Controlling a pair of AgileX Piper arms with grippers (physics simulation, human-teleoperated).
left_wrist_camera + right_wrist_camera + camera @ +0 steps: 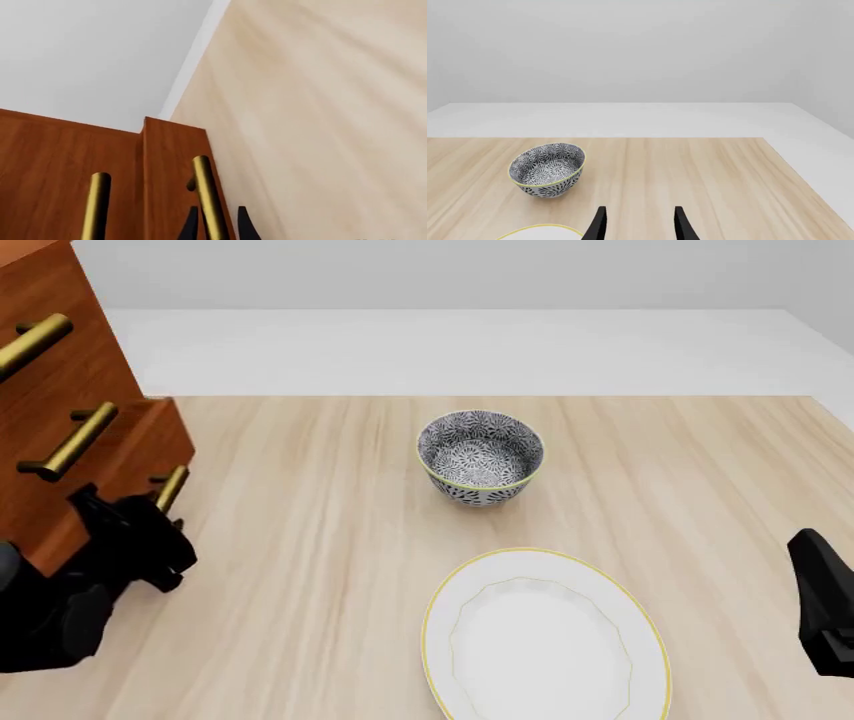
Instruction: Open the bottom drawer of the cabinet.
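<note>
- Left gripper (215, 227), black two-fingered claw: its fingertips sit on either side of the brass bar handle (208, 197) of the bottom drawer (175, 170); fingers look closed about the bar, though actual contact is hard to confirm from the wrist view.
- Front view: left gripper (158, 530) is at the table's left edge, right against the lowest handle (170, 488); the arm's dark body hides the drawer face below it.
- Handle's long axis runs along the fingers' line of sight in the wrist view, crosswise to the gap between the fingers. Good for a straight pull.
- Bottom drawer, reddish-brown wood, already stands proud of the drawer above in both views; judged partly out.
- Pull direction, as I judge it: away from the tall reddish-brown wooden cabinet (60, 390), toward table centre.
- Right gripper (638, 225): fingers apart, holding nothing, well away at the table's right side (821, 600); the left arm is plainly the nearer one.
- Farther out: white yellow-rimmed plate (545, 635), then black-and-white patterned bowl (481, 457); both could lie in the drawer's path if it travels far.
</note>
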